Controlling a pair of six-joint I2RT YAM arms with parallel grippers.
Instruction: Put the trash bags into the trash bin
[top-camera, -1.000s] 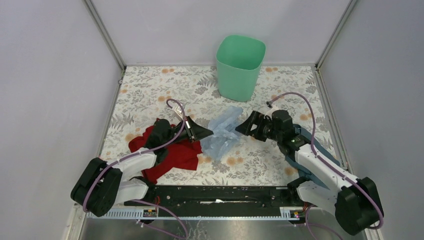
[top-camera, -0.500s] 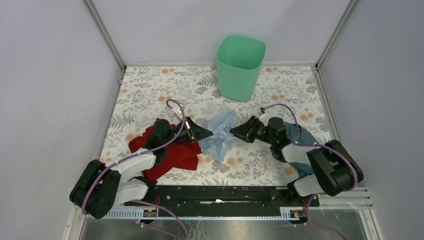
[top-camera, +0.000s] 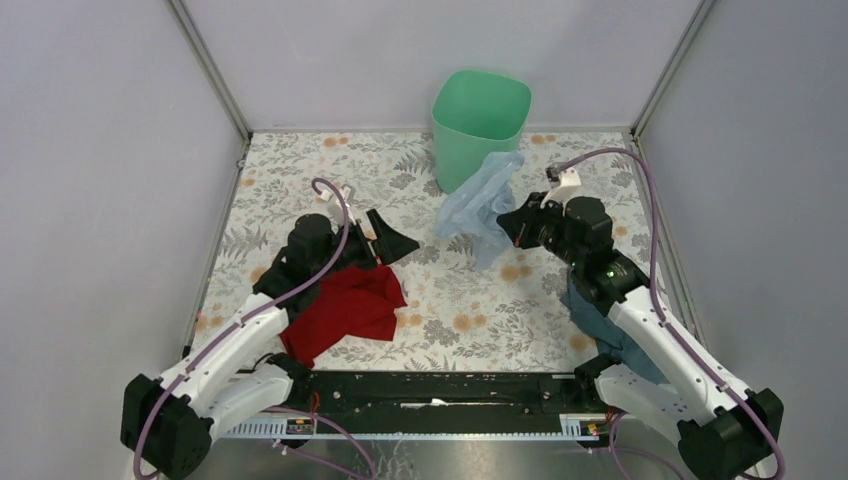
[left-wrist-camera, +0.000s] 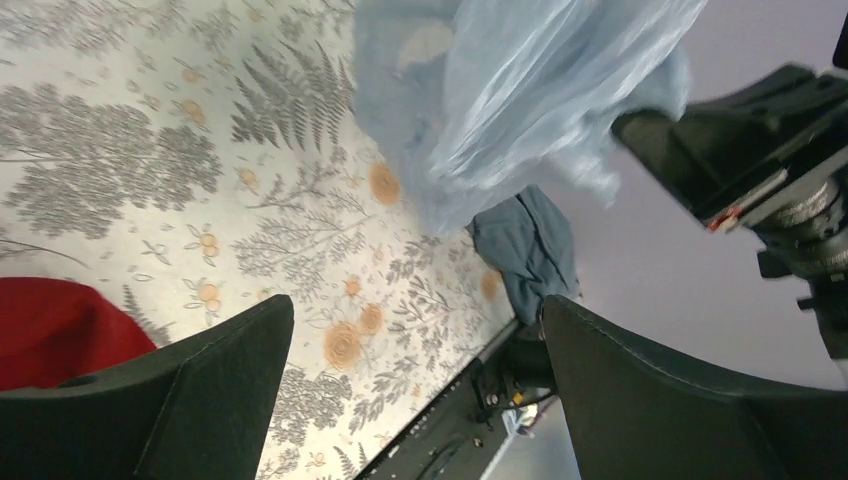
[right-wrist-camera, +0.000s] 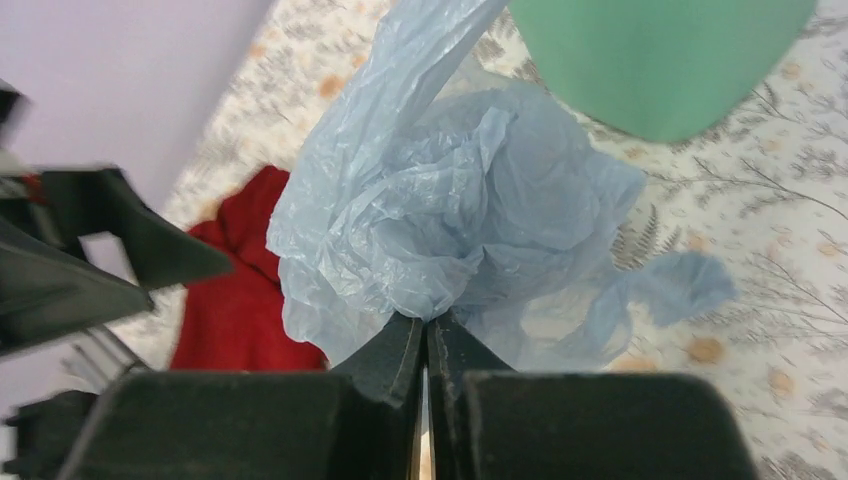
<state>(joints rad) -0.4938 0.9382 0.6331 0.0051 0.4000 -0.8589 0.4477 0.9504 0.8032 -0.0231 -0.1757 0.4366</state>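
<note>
Left claw (top-camera: 393, 238) has let go, wide and empty! Right claw (top-camera: 508, 226), clamped on the blue bag (top-camera: 478, 203), arm stretched, has swung it up beside the bin (top-camera: 480, 135), upper centre.

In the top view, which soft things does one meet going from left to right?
From the left: crumpled red cloth → pale blue translucent plastic trash bag → dark blue-grey cloth.
</note>
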